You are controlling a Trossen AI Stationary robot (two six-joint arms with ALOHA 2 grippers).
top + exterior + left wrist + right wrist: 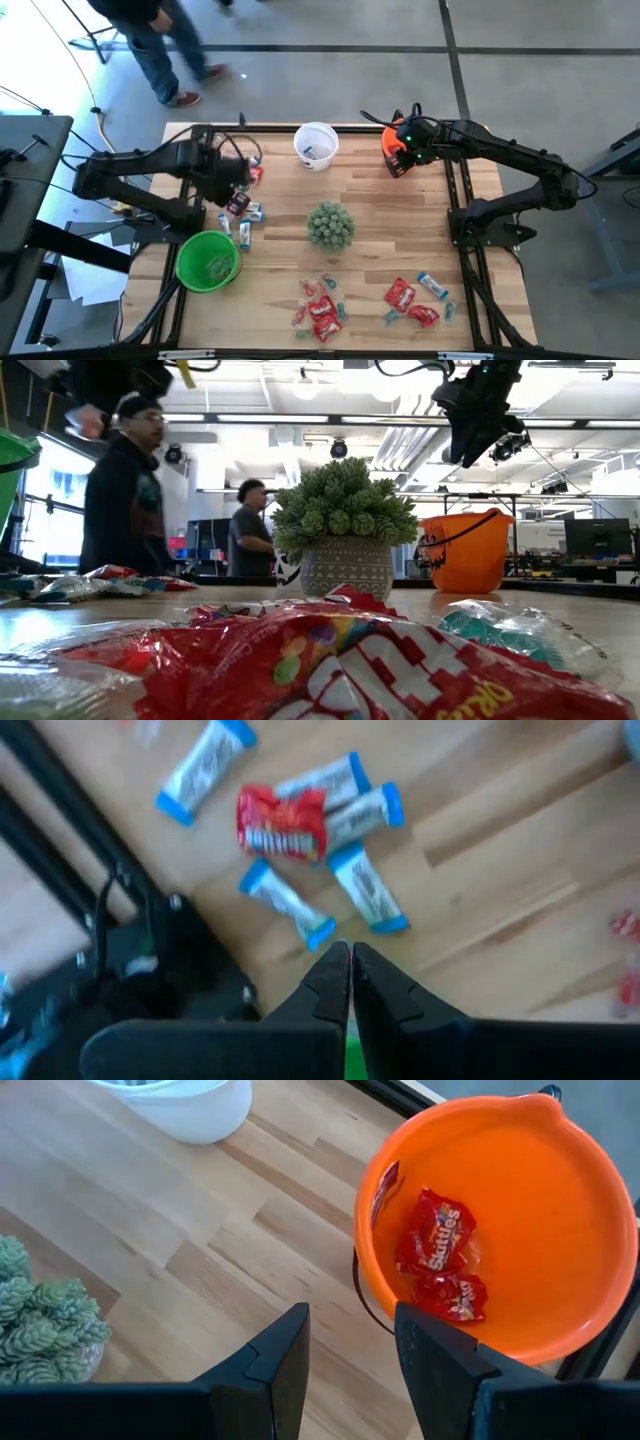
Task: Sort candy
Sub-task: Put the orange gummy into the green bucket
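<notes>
Orange bucket [520, 1230] holding red candy [437, 1232], right gripper [350, 1360] poised above with jaws apart, left gripper [350, 982] pinched closed over blue-wrapped sweets [365, 888].

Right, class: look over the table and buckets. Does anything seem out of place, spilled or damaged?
Nothing looks damaged or spilled. The potted plant stands upright mid-table, and the white bucket, orange bucket and green bucket are upright. Candy lies loose on the table, still unsorted, while red packets already sit in the orange bucket.
</notes>
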